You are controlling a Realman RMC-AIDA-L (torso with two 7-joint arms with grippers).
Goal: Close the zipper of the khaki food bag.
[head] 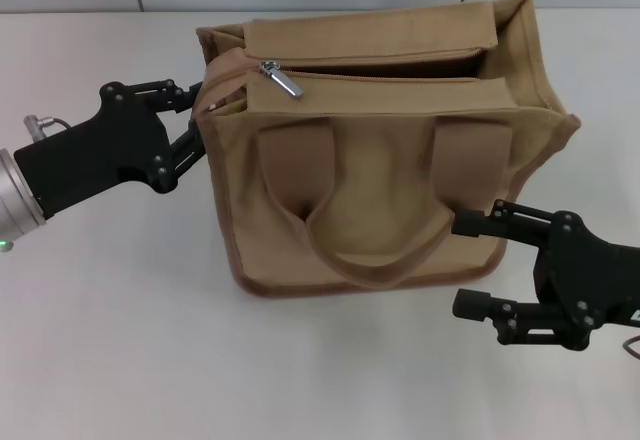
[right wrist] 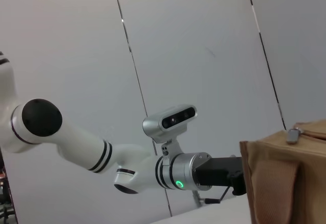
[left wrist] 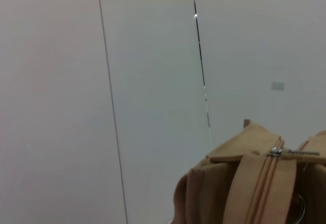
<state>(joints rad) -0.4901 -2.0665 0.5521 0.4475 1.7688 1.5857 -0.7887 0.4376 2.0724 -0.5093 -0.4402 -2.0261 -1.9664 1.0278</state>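
Observation:
The khaki food bag [head: 385, 175] stands upright on the white table, handles toward me. Its zipper runs along the top, and the silver slider [head: 282, 78] sits near the bag's left end, with the top gaping open to the right of it. My left gripper [head: 200, 118] is closed in on the bag's left end just below the zipper's end. My right gripper [head: 466, 265] is open beside the bag's lower front right corner, its upper finger [head: 478, 224] at the bag's face. The slider also shows in the left wrist view [left wrist: 275, 152] and the right wrist view [right wrist: 294, 134].
The white table [head: 120, 340] extends around the bag, with a grey panelled wall behind. The right wrist view shows my left arm [right wrist: 188, 170] reaching to the bag [right wrist: 282, 183].

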